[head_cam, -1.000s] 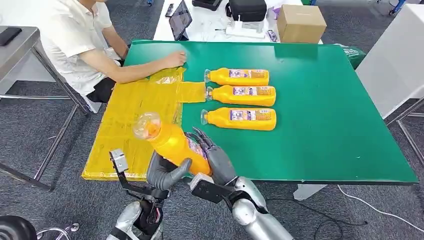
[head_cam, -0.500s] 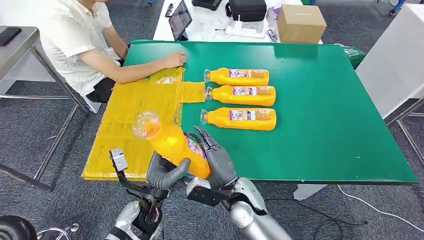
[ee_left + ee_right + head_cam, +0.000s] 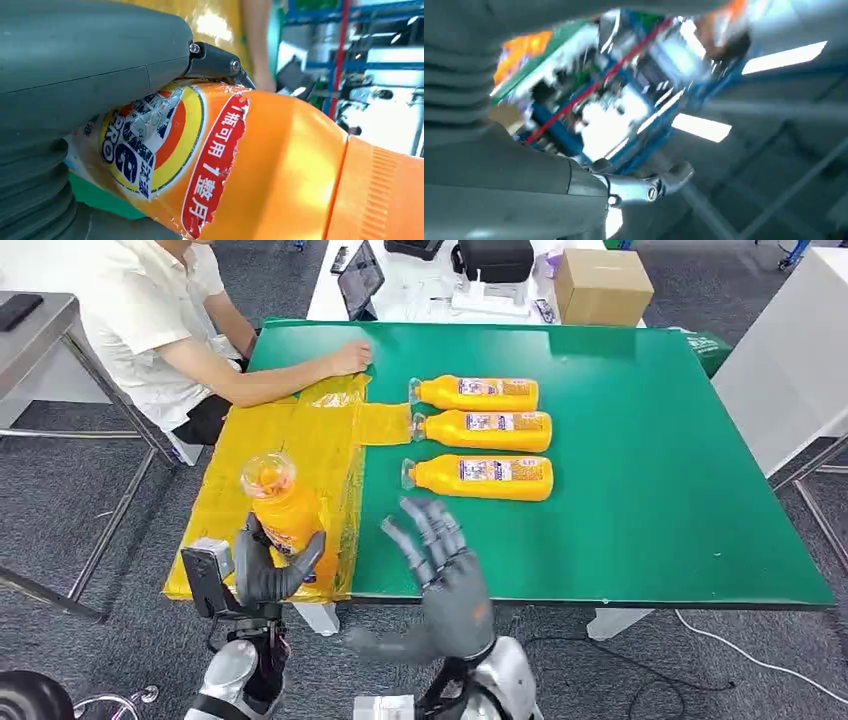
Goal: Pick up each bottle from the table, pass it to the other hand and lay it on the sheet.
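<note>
Orange bottle [image 3: 283,518]: gripped round its lower body by the left hand [image 3: 262,575]; neck and clear cap rise above the fingers, over the near part of the sheet [image 3: 270,445].
Left hand: closed on the bottle; in the left wrist view a jointed finger lies along the bottle's upper side, the thumb [image 3: 90,60] at the lower side.
Why held so: a grip low on the body leaves the neck end free and the label side out. I judge this suits tipping the bottle down flat on the sheet.
Bottle axis: long axis close to upright, leaning slightly; cap end up and away from the hand, base down inside the grip.
Right hand [image 3: 445,585]: empty, fingers spread and raised, palm turned forward, apart from the bottle. It reads as the hand-over done.
Row [image 3: 480,435]: three more bottles lie flat on the green tabletop [image 3: 650,470], beyond the right hand and forward of it. They lie parallel, caps pointing toward the sheet, so each offers its side to a grasp.
Sheet: yellow, flat on the tabletop beyond the left hand, its near edge at the tabletop edge. A seated person rests a hand [image 3: 350,358] at its far corner, probably to keep it from sliding.
Step judged: lower and tilt the bottle until its long axis lies along the sheet.
</note>
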Tool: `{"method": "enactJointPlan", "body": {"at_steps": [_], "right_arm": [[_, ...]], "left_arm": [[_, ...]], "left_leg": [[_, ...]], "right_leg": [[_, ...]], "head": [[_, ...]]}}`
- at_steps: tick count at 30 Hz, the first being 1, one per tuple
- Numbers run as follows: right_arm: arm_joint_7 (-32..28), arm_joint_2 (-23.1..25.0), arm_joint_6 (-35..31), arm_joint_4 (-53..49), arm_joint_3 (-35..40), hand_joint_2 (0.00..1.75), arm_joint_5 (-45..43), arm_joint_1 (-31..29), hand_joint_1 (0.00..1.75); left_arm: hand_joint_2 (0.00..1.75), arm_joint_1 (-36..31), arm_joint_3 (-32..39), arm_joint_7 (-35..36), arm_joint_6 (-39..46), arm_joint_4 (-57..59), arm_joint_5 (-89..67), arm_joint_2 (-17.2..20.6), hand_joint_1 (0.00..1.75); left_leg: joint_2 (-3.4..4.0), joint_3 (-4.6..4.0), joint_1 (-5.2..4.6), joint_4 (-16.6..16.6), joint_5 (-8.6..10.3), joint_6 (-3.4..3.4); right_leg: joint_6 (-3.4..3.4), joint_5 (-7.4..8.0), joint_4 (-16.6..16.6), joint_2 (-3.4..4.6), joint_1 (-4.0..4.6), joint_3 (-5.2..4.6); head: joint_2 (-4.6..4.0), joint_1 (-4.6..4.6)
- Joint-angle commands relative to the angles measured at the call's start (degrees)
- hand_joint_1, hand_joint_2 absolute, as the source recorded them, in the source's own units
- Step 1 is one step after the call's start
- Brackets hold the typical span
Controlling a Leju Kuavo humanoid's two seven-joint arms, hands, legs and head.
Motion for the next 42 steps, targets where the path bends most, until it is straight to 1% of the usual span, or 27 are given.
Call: {"method": "enactJointPlan", "body": {"at_steps": [1,2,4,5,6,7,8,9,10,11,12,13,14,15,16,18,19,22,23,24,28,29,34,38,39,41,42], "right_arm": [[-0.4,2.7,0.1,-5.8,-6.8,0.0,0.3,1.9,0.0],[-0.4,2.7,0.1,-5.8,-6.8,0.0,0.3,1.9,0.0],[-0.4,2.7,0.1,-5.8,-6.8,0.0,0.3,1.9,0.0],[-0.4,2.7,0.1,-5.7,-6.9,0.0,0.2,1.8,0.0],[-0.4,2.6,0.1,-5.4,-6.5,0.0,-0.3,1.7,0.0],[-0.4,2.2,0.1,-4.6,-5.8,0.0,-0.8,1.3,0.0],[-0.4,2.2,0.1,-4.6,-5.8,0.0,-0.8,1.3,0.0],[-0.4,1.4,0.1,-3.1,-5.0,0.0,-1.9,0.5,0.0],[-0.4,1.9,0.1,-2.3,-4.5,0.0,-1.3,-0.1,0.0],[-0.4,2.1,0.1,-1.9,-4.5,0.0,-1.1,-0.3,0.0],[1.7,-0.5,0.1,-1.7,-1.7,0.0,-1.9,-0.5,0.0],[-0.4,1.3,0.1,1.6,-2.4,0.0,-1.3,-2.0,0.0],[-0.4,1.2,0.1,1.7,-2.0,0.0,-1.3,-2.2,0.0],[-0.4,0.9,0.1,2.5,-1.1,0.0,-2.1,-2.8,0.0],[-0.4,0.9,0.1,2.5,-1.1,0.0,-2.1,-2.8,0.0],[-0.4,0.6,0.1,4.1,0.0,0.0,-2.8,-3.5,0.0],[-0.4,0.6,0.1,4.3,0.2,0.0,-3.0,-3.8,0.0],[-0.4,0.7,0.1,4.5,0.2,0.0,-2.9,-3.9,0.0],[-0.4,0.4,0.1,5.2,0.8,0.0,-3.3,-4.2,0.0],[-0.4,0.2,0.1,5.8,1.3,0.0,-4.1,-4.5,0.0],[-0.4,-0.4,0.1,7.6,2.5,0.0,-5.7,-5.4,0.0],[-0.4,-0.4,0.1,7.7,2.5,0.0,-5.7,-5.5,0.0],[-0.4,-0.4,0.1,7.7,2.5,0.0,-5.7,-5.5,0.0],[-0.4,-0.4,0.1,7.7,2.5,0.0,-5.7,-5.5,0.0],[-0.4,-0.4,0.1,7.7,2.5,0.0,-5.7,-5.5,0.0],[-0.4,-0.4,0.1,7.7,2.5,0.0,-5.7,-5.5,0.0],[-0.4,-0.4,0.1,7.7,2.5,0.0,-5.7,-5.5,0.0]], "left_arm": [[1.75,-2.9,1.7,0.7,1.2,0.9,-4.1,2.9,1.75],[1.75,-2.9,1.7,0.7,1.2,0.9,-4.1,2.9,1.75],[1.75,-2.9,1.7,0.7,1.2,0.9,-4.1,2.9,1.75],[1.75,-3.5,1.7,0.6,1.5,1.3,-4.8,3.1,1.75],[1.75,-3.8,1.6,0.2,3.2,1.9,-7.0,3.2,1.75],[1.75,-6.3,-0.8,2.7,10.8,5.9,-19.9,5.2,1.75],[1.75,-6.3,-0.8,2.7,10.8,5.9,-19.9,5.2,1.75],[1.75,-10.1,-2.9,8.7,11.9,12.8,-32.3,8.0,1.75],[1.75,-12.5,-3.7,9.1,12.0,16.8,-36.6,8.5,1.75],[1.75,-13.5,-4.4,9.4,11.7,18.4,-38.3,8.7,1.75],[1.75,-16.8,-5.4,12.0,11.3,25.4,-44.8,9.2,1.75],[1.75,-20.2,-7.3,12.8,10.0,31.7,-50.8,9.4,1.75],[1.75,-21.1,-7.9,13.3,9.3,33.4,-52.2,9.4,1.75],[1.75,-23.7,-9.0,14.0,7.4,37.7,-54.6,8.9,1.75],[1.75,-23.7,-9.0,14.0,7.4,37.7,-54.6,8.9,1.75],[1.75,-27.0,-10.8,13.9,5.1,43.0,-57.2,7.4,1.75],[1.75,-27.4,-11.0,13.9,4.9,43.6,-57.6,7.2,1.75],[1.75,-28.0,-11.2,14.0,4.5,44.3,-57.9,7.0,1.75],[1.75,-28.9,-11.5,14.1,3.5,46.1,-58.5,6.8,1.75],[1.75,-29.8,-11.8,14.4,3.2,47.6,-59.2,6.8,1.75],[1.75,-32.1,-11.8,14.9,1.8,51.4,-60.0,6.8,1.75],[1.75,-32.3,-11.7,14.5,1.7,51.7,-59.9,6.9,1.75],[1.75,-32.3,-11.7,14.5,1.7,51.7,-59.9,6.9,1.75],[1.75,-32.3,-11.7,14.5,1.7,51.7,-59.9,6.9,1.75],[1.75,-32.3,-11.7,14.5,1.7,51.7,-59.9,6.9,1.75],[1.75,-32.3,-11.7,14.5,1.7,51.7,-59.9,6.9,1.75],[1.75,-32.3,-11.7,14.5,1.7,51.7,-59.9,6.9,1.75]], "left_leg": [[0.05,0.03,-0.02,0.0,0.0,0.05],[0.06,0.18,-0.04,0.0,-0.04,0.09],[0.0,0.09,-0.03,0.0,0.01,0.05],[-0.01,0.34,-0.01,-0.1,-0.07,0.12],[-0.01,0.15,-0.03,0.0,-0.01,0.07],[0.01,0.11,-0.02,0.0,0.01,0.05],[0.0,0.19,-0.03,0.0,-0.02,0.07],[-0.04,0.2,-0.02,-0.1,0.01,0.06],[-0.07,0.21,-0.02,-0.1,0.05,0.04],[-0.09,0.29,-0.02,-0.1,0.05,0.06],[-0.13,0.25,-0.05,-0.1,0.08,0.05],[-0.18,0.26,-0.03,-0.1,0.09,0.05],[-0.17,0.37,-0.01,-0.2,0.11,0.06],[-0.12,0.28,-0.03,-0.1,0.11,0.06],[-0.1,0.2,-0.01,-0.1,0.1,0.05],[0.0,0.37,-0.01,-0.1,0.09,0.12],[0.02,0.18,0.0,-0.1,0.12,0.02],[-0.02,0.19,-0.01,-0.1,0.11,0.02],[-0.03,0.44,0.01,-0.1,0.06,0.1],[0.01,0.22,-0.01,-0.1,0.11,0.04],[0.12,0.52,0.03,-0.1,0.04,0.12],[0.05,0.24,0.01,-0.1,0.11,0.04],[0.17,0.31,0.02,-0.1,0.1,0.08],[0.1,0.23,-0.01,-0.1,0.13,0.02],[0.15,0.35,0.02,-0.1,0.1,0.06],[0.1,0.23,0.0,0.0,0.13,0.01],[0.17,0.37,0.01,-0.1,0.09,0.07]], "right_leg": [[-0.06,0.02,0.0,-0.01,0.0,0.03],[-0.14,-0.02,0.0,-0.04,0.0,0.17],[-0.08,0.02,0.0,-0.07,0.0,0.08],[-0.23,-0.06,-0.1,-0.16,0.07,0.34],[-0.11,0.0,0.0,-0.1,0.01,0.15],[-0.07,0.02,0.0,-0.06,0.01,0.09],[-0.11,-0.01,0.0,-0.09,0.02,0.18],[-0.11,0.0,-0.1,-0.13,0.02,0.2],[-0.08,0.03,-0.1,-0.14,0.01,0.2],[-0.13,0.01,-0.1,-0.18,0.03,0.29],[-0.1,0.02,-0.1,-0.21,-0.01,0.24],[-0.09,0.02,-0.1,-0.25,0.01,0.28],[-0.15,0.03,-0.2,-0.27,0.03,0.41],[-0.1,0.06,-0.1,-0.19,0.01,0.29],[-0.07,0.06,-0.1,-0.16,0.02,0.23],[-0.16,0.06,-0.1,-0.12,0.05,0.4],[-0.06,0.09,-0.1,-0.04,0.02,0.2],[-0.09,0.09,-0.1,-0.09,0.01,0.2],[-0.22,0.03,-0.1,-0.18,0.07,0.47],[-0.11,0.08,-0.1,-0.07,0.02,0.25],[-0.26,0.05,-0.1,-0.04,0.1,0.53],[-0.12,0.1,-0.1,-0.02,0.05,0.25],[-0.15,0.13,-0.1,0.07,0.08,0.29],[-0.1,0.12,0.0,0.04,0.03,0.24],[-0.16,0.1,-0.1,0.04,0.07,0.36],[-0.1,0.11,0.0,0.04,0.03,0.25],[-0.18,0.09,-0.1,0.06,0.07,0.37]], "head": [[0.0,-0.02],[0.0,-0.02],[0.0,-0.02],[0.0,-0.02],[0.0,-0.02],[0.0,-0.02],[0.0,-0.04],[0.0,-0.02],[0.0,-0.02],[0.0,-0.02],[0.0,-0.02],[0.0,0.0],[0.0,-0.04],[0.0,-0.04],[0.0,0.0],[0.0,0.0],[0.0,0.0],[0.0,0.0],[0.0,0.0],[0.0,-0.02],[0.0,-0.02],[0.0,-0.02],[0.0,-0.02],[0.0,-0.02],[0.0,0.0],[0.0,0.0],[0.0,-0.02]]}}
